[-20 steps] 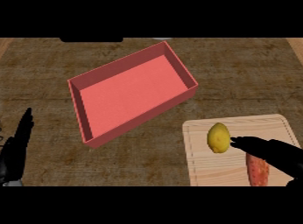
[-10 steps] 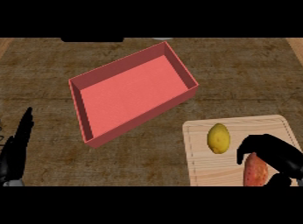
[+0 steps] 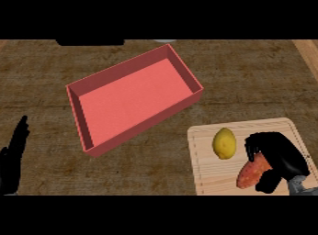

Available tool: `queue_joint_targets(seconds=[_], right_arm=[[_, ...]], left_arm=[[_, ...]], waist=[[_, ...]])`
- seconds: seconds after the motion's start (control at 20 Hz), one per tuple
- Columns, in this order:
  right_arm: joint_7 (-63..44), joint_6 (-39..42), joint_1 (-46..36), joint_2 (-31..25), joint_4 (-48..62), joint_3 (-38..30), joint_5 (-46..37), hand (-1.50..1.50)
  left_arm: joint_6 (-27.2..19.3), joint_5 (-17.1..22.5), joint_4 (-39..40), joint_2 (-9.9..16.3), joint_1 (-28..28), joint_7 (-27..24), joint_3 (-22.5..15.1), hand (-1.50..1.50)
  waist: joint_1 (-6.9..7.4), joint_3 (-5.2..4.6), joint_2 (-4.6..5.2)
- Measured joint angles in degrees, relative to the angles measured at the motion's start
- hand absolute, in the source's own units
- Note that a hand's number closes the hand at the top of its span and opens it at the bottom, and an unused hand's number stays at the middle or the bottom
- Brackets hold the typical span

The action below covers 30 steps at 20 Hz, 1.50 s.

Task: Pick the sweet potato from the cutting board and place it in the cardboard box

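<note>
Two items are laid on the cutting board (image 3: 209, 176): a yellow lemon (image 3: 224, 143) and, beside it, the sweet potato (image 3: 251, 172), around which the right hand (image 3: 277, 156) is curled. The left hand (image 3: 9, 160) is held straight-fingered at the left edge. The red box (image 3: 131, 98) is set well apart.

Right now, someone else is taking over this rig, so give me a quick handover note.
Right hand: curled round the sweet potato, which is tilted on the cutting board.
Left hand: open, resting at the left edge.
Lemon lies on the board, left of the right hand.
Box sits up-left of the board, nothing in it.
Done: grasp.
Left: lift, carry to box, release.
</note>
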<state>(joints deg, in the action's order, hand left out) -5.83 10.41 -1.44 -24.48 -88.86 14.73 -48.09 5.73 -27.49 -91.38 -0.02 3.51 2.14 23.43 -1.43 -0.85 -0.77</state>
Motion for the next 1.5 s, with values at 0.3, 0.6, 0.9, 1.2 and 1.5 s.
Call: queue_joint_targets(seconds=[0.3,0.6,0.9,1.2,1.5], right_arm=[[-19.58,-2.91,-2.57,6.87,-8.84,1.20,-9.79,1.50],[-28.52,-3.54,-4.39,9.12,-21.63,4.80,-18.70,1.50],[-31.84,0.65,-12.89,13.15,-26.97,9.08,-22.52,1.50],[-33.96,2.81,-24.30,20.45,-21.88,7.83,-18.98,1.50],[-39.33,-2.92,-36.84,23.52,-11.10,6.10,-13.08,1.50]], left_arm=[[0.30,0.27,0.44,-0.01,-0.16,0.45,-0.10,0.00],[-0.21,0.01,1.44,-0.01,-0.48,0.15,-0.24,0.00],[0.08,0.19,1.85,0.00,-1.37,0.12,-0.83,0.00],[0.08,0.30,2.30,0.00,-2.07,0.31,-1.27,0.00],[-0.06,0.41,2.74,-0.02,-2.81,0.58,-1.70,0.00]], waist=[[0.18,0.34,0.21],[0.42,0.78,0.17],[1.42,0.76,0.39],[2.20,0.84,0.60],[2.99,0.89,0.80]])
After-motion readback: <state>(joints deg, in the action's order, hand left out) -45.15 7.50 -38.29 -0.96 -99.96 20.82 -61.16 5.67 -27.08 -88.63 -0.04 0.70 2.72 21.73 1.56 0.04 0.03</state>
